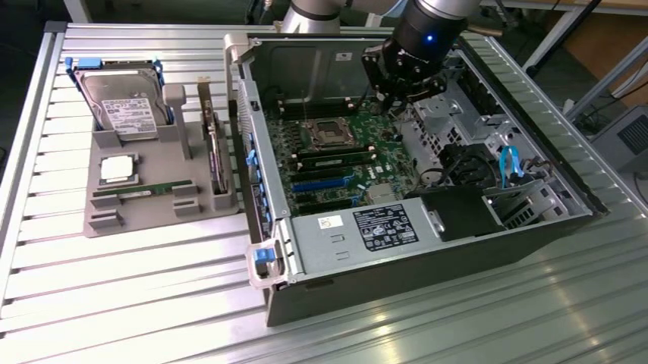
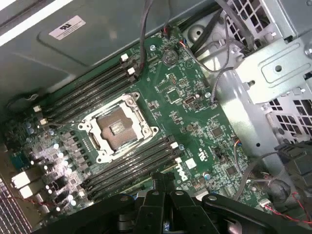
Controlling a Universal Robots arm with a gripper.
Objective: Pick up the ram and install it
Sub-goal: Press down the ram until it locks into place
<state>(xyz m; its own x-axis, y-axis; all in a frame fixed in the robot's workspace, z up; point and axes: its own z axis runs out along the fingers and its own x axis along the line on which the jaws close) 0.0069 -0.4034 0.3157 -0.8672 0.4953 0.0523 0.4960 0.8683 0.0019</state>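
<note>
Gripper (image 1: 393,97): black, fingers together, nothing visibly held; hangs inside the open computer case (image 1: 303,303) above the upper part of the motherboard (image 1: 339,163), near the empty processor socket (image 1: 329,135). In the wrist view the gripper's black linkage (image 2: 163,204) sits over the memory slots (image 2: 131,168) beside the socket (image 2: 117,127).

Ram (image 1: 326,161): a green stick with a pale strip, seated on edge in a slot on the motherboard below the socket, toward the exterior view's lower side.

Motherboard: green, with a second bank of dark slots (image 2: 90,92) on the socket's far side.

Tray (image 1: 152,216): grey, on the slatted table (image 1: 102,303), at the exterior view's left of the case; carries a silver hard drive (image 1: 127,110), a square processor chip (image 1: 118,168) and another green stick (image 1: 142,189) lying in a groove.
</note>
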